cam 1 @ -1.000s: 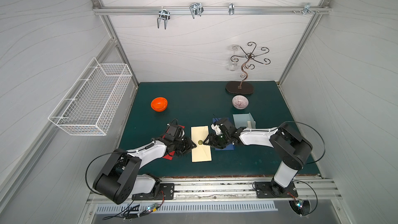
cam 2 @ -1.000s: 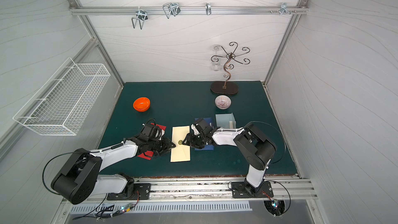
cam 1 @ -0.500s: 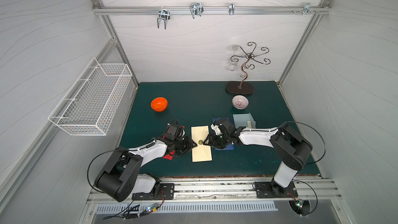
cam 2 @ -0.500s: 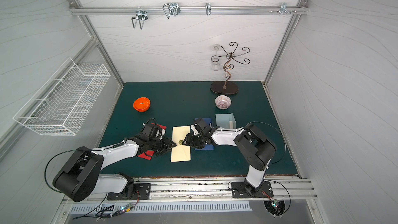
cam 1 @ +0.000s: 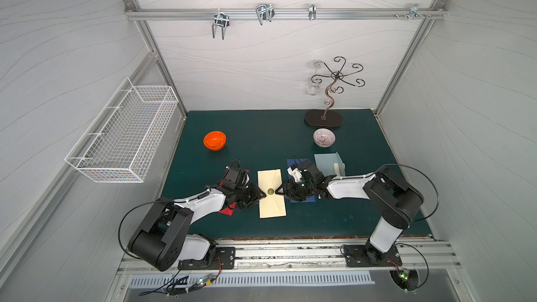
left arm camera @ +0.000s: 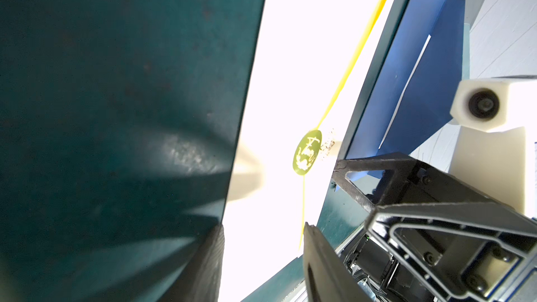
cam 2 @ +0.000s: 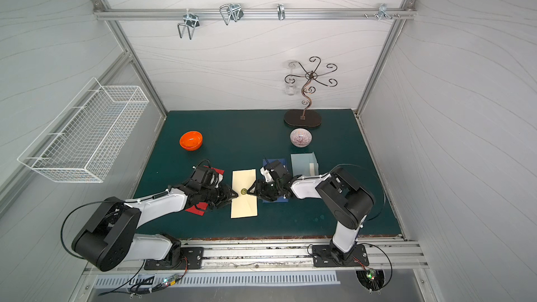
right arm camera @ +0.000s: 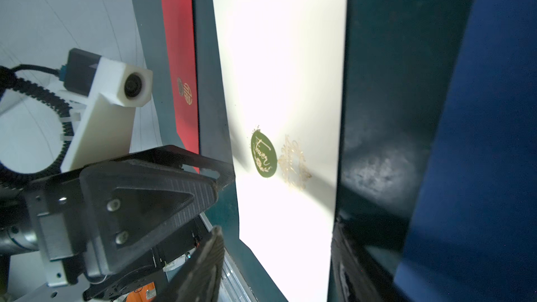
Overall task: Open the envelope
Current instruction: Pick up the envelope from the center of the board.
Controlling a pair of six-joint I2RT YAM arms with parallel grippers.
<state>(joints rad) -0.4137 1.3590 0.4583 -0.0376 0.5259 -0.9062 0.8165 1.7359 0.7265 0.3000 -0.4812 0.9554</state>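
One dark green matte mat point(cam 1: 261, 129) covers the floor of the white-walled cell, and a white wire basket point(cam 1: 125, 137) hangs on the wall at its 9 o'clock. At the mat's 1 o'clock rises a scrolled metal stand point(cam 1: 328, 103) on a dark oval base. Just in front of it sits a round patterned bowl point(cam 1: 324, 137) with fine radiating lines, and at 10 o'clock a glossy orange bowl point(cam 1: 214, 140). The envelope point(cam 1: 271, 207), a smooth cream paper rectangle, lies flat about 6 o'clock of the mat's middle. Its triangular flap is down, the point under a small round green sticker point(cam 1: 270, 191) with gold script. A red envelope point(cam 1: 228, 210) lies at its 9 o'clock, partly under the left arm. A dark blue envelope point(cam 1: 296, 162) lies at its 3 o'clock, and a pale blue folded card point(cam 1: 327, 160) at 2 o'clock. Both arms stretch low, forearms nearly level, meeting the cream envelope from opposite sides. The left gripper point(cam 1: 260, 197) points toward 3 o'clock at the envelope's 9 o'clock edge, its ribbed black jaws parted and holding nothing. The right gripper point(cam 1: 280, 192) points toward 9 o'clock beside the sticker, its jaws likewise parted and empty.
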